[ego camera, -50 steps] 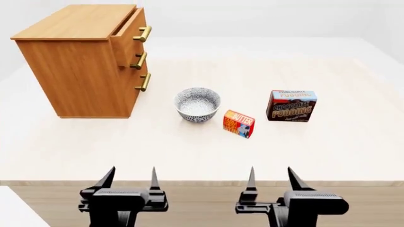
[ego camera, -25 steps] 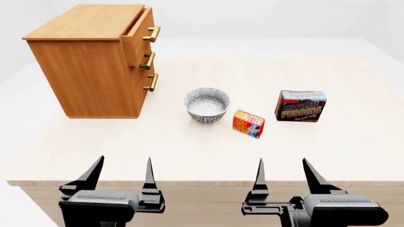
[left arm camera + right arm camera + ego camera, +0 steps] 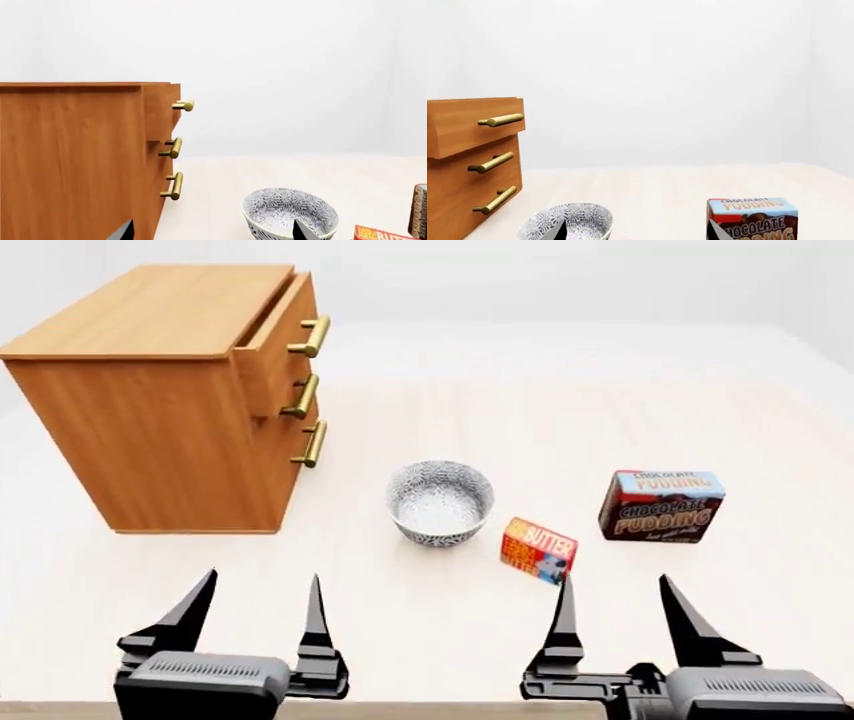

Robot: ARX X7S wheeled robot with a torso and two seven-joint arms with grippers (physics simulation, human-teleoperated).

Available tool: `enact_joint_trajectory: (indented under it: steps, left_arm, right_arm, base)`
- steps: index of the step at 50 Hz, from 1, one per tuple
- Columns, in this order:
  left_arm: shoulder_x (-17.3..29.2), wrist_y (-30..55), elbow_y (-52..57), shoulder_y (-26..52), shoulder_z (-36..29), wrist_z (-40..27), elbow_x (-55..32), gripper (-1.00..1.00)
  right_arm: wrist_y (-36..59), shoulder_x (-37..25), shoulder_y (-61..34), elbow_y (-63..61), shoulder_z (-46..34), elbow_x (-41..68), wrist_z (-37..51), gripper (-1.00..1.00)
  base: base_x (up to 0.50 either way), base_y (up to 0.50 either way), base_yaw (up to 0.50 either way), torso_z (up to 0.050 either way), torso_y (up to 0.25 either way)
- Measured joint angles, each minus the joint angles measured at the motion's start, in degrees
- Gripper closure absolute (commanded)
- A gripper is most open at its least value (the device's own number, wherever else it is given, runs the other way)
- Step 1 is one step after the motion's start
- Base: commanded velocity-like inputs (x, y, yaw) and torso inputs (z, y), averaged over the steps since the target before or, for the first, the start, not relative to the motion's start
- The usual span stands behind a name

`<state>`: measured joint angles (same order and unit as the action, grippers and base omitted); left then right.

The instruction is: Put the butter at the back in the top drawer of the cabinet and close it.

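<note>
From the left wrist, the cabinet [image 3: 73, 160] fills one side, its top drawer [image 3: 163, 107] standing slightly proud of the two below; beside it sits a patterned bowl [image 3: 290, 212]; from the head camera, everything has grown larger than half a second ago, so the robot has closed in; the butter [image 3: 538, 550] lies just ahead of the right gripper [image 3: 621, 615], whose fingers are spread, as are the left gripper [image 3: 254, 610] fingers; from the right wrist, a pudding box [image 3: 752, 217] shows; the butter is not visible there.

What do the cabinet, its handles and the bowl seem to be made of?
The cabinet: light-brown wood, going by the visible grain, matte finish. Its handles: brass-like metal, yellow with a slight sheen. The bowl: probably glazed ceramic, white with a fine dark speckled pattern; a render leaves that open.
</note>
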<state>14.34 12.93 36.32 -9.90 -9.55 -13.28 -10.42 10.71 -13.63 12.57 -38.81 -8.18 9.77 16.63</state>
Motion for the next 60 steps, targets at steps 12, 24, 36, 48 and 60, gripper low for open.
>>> enact_joint_trajectory:
  steps: [12, 24, 36, 48, 60]
  left_arm:
    - [0.6, -0.16, 0.39, -0.15, -0.36, -0.57, -0.4, -1.0]
    - [1.11, -0.34, 0.36, -0.07, -0.81, -1.0, -0.69, -1.0]
    - [1.59, -0.69, 0.25, -0.05, -1.18, -1.38, -0.95, -1.0]
    - [2.01, -0.91, 0.28, -0.1, -1.54, -1.77, -1.21, -1.0]
    - [2.7, -0.78, 1.46, -0.57, -1.78, -2.12, -1.67, -1.0]
  right_arm:
    - [-0.53, -0.58, 0.1, -0.12, -0.12, 0.58, 0.82, -1.0]
    - [-1.21, -1.13, 0.08, -0.02, -0.15, 1.23, 1.44, -1.0]
    - [-2.22, -1.61, 0.27, -0.01, -0.39, 1.35, 2.04, -1.0]
    - [-3.22, -2.07, 0.6, -0.13, -0.76, 1.15, 2.65, -1.0]
    - [-4.57, -2.52, 1.02, -0.33, -1.08, 0.68, 3.24, -1.0]
  base:
    - [0.5, 0.08, 0.0, 0.0, 0.0]
    - [0.5, 0.0, 0.0, 0.0, 0.0]
    - [0.2, 0.0, 0.0, 0.0, 0.001]
    - [0.06, 0.0, 0.0, 0.0, 0.0]
    - [0.0, 0.0, 0.0, 0.0, 0.0]
